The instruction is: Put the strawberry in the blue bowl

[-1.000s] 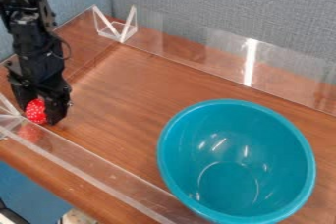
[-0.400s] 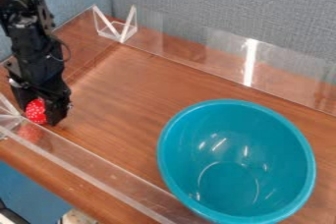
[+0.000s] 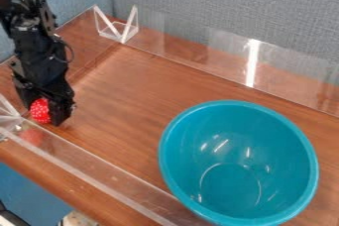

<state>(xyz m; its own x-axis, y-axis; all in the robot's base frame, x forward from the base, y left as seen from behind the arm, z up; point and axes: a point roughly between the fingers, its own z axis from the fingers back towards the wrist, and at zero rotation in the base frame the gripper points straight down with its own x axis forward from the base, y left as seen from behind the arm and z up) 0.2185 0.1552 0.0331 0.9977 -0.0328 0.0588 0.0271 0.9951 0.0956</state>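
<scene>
The strawberry [image 3: 42,110], small and bright red, sits low at the far left of the wooden table, between the black fingers of my gripper [image 3: 44,112]. The gripper points straight down and is shut on the berry, just above the tabletop. The blue bowl [image 3: 239,160], large, teal and glossy inside, stands at the lower right, well away from the gripper, with nothing in it.
Clear acrylic walls [image 3: 252,59] run along the back of the wooden table [image 3: 146,81], and a clear rail [image 3: 93,166] lines the front edge. A clear triangular stand [image 3: 117,24] sits at the back left. A grey wall lies behind.
The gripper with the strawberry has shifted very slightly; otherwise nothing has visibly changed.
</scene>
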